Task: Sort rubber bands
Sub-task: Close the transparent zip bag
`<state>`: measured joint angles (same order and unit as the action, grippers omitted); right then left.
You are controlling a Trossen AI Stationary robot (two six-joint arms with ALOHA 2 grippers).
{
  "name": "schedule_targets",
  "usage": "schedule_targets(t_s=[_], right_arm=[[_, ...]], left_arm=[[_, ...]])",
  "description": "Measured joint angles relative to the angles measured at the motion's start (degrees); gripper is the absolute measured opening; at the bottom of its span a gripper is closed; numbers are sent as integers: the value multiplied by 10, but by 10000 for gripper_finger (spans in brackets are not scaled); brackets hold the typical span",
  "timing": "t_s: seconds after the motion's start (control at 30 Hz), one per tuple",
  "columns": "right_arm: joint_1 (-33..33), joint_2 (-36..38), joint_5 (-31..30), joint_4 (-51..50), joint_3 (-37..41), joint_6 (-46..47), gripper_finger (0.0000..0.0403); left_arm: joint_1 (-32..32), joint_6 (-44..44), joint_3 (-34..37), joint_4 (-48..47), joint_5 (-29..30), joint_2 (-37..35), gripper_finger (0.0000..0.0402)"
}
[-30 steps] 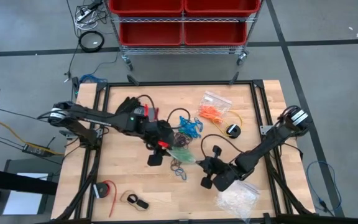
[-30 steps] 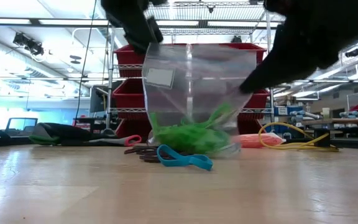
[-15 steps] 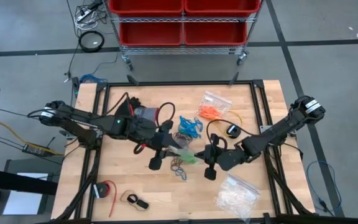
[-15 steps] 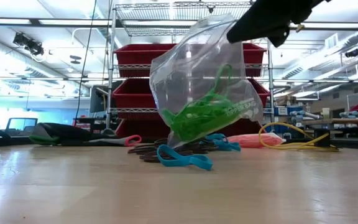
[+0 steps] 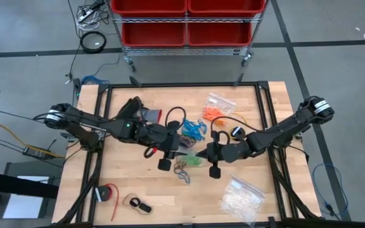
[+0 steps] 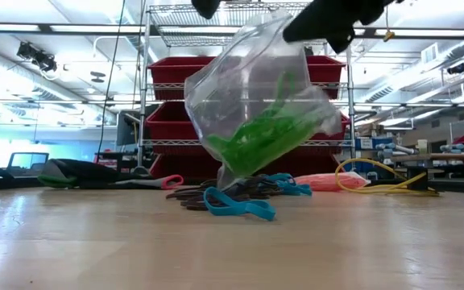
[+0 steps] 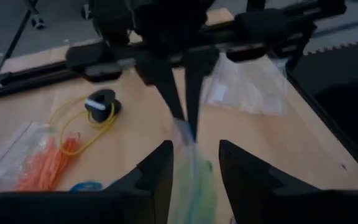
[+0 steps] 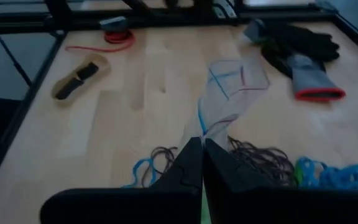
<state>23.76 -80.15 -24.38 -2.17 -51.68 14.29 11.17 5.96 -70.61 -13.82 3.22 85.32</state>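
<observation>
Table point(image 5: 132, 183): we see a pale wooden top in a dark frame, with both arms reaching to its middle from opposite sides.
Red bins point(image 5: 185, 22): they fill a wire rack just beyond the far edge of the table.
Clear bag point(image 6: 256, 97): we find it lifted off the table and tilted between the two grippers, a clump of green rubber bands point(image 6: 258, 138) sagging inside; its bottom corner hangs just above the loose bands.
Left gripper point(image 5: 170, 153): at mid-table, its fingers point(image 7: 160, 171) stand partly apart on either side of the bag's edge; we cannot tell whether they press it.
Right gripper point(image 5: 205, 154): opposite the left one, its two fingers point(image 8: 188, 165) are pinched together on the bag's edge.
Black gloves point(image 5: 135, 111): they lie on the left half of the table, partly under the left arm.
Bag of whitish pieces point(image 5: 241, 197): it lies flat near the front right corner.
Orange rubber bands point(image 5: 215, 114): heaped inside a clear pouch point(image 5: 220, 101) at the far right.
Blue rubber bands point(image 5: 194, 128): a tangle just beyond the grippers.
Dark rubber bands point(image 5: 182, 168): loose on the wood below the bag, with a blue loop point(image 6: 238, 206) in front.
Yellow cable point(image 6: 377, 181): coiled on the right.
</observation>
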Motion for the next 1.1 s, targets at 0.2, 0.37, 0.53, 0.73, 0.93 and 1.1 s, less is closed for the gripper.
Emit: schedule_targets(t_s=[0.2, 0.37, 0.53, 0.73, 0.93, 1.1], right_arm=[[-7, 6, 21, 9, 0, -23, 0], [-16, 6, 31, 17, 0, -30, 0], [-19, 6, 36, 24, 0, -35, 0], [-19, 6, 36, 26, 0, -35, 0], [-19, 6, 41, 30, 0, -33, 0], [-19, 5, 57, 32, 0, -30, 0]], left_arm=[[-19, -9, 0, 4, -9, 0, 138], [-30, -35, 0, 1, -44, 21, 137], [-30, -35, 0, -5, -55, 40, 137], [-37, -31, -1, 8, -55, 49, 138], [-41, -16, 0, 4, -55, 55, 138], [-41, -14, 0, 8, -61, 55, 138]])
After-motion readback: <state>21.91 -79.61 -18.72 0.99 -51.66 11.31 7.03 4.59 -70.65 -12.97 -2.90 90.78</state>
